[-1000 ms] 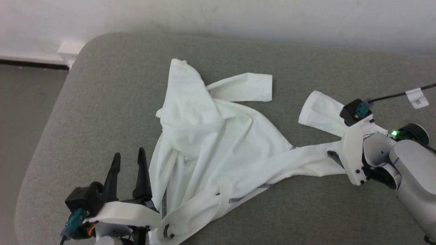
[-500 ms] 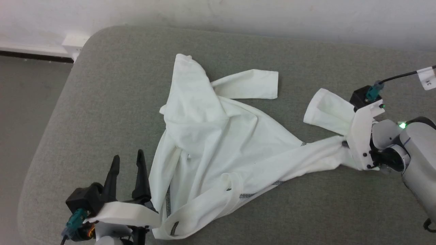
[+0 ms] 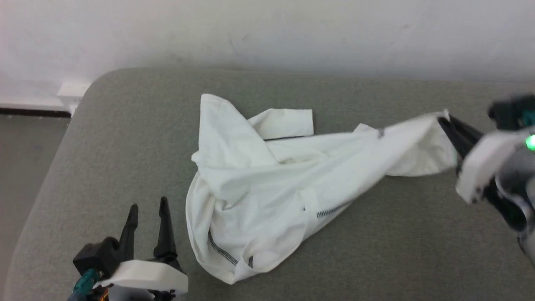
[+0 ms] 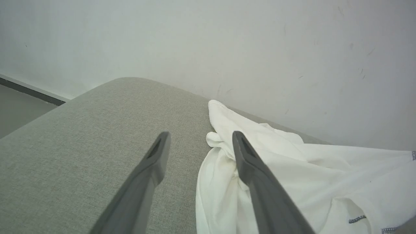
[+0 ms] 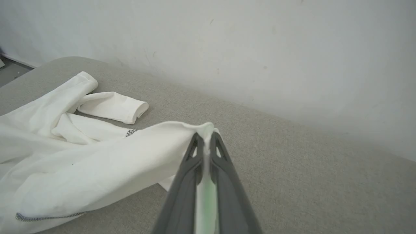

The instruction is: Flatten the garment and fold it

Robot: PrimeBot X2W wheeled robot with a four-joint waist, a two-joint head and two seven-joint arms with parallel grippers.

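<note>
You're looking at the garment [image 3: 267,184], a thin, matte white cloth, softly creased and bunched, with grey-black zigzag seams [image 3: 219,251] along its folded lower edge. It lies on a grey cushion [image 3: 125,146] with a fine woven texture and a rounded corner at 10 o'clock of the head view. A plain off-white wall [image 3: 267,33] rises behind it, and grey floor [image 3: 25,142] with a dark skirting strip [image 3: 33,112] sits at 9 o'clock. The garment's long axis runs from the crumpled heap at 7 o'clock up to a drawn-out tube at 2 o'clock. A short flat tube end [image 3: 288,123] points to 3 o'clock and a folded peak points to 12. Your right gripper [image 5: 204,135] has its fingers pinched together on the tip of the long tube (a sliver of cloth shows between them), and that end is raised off the cushion. Your left gripper [image 3: 148,205] stands at 7 o'clock with its fingers spread and nothing between them, just beside the garment's left edge; whether it touches the cloth you cannot tell.
</note>
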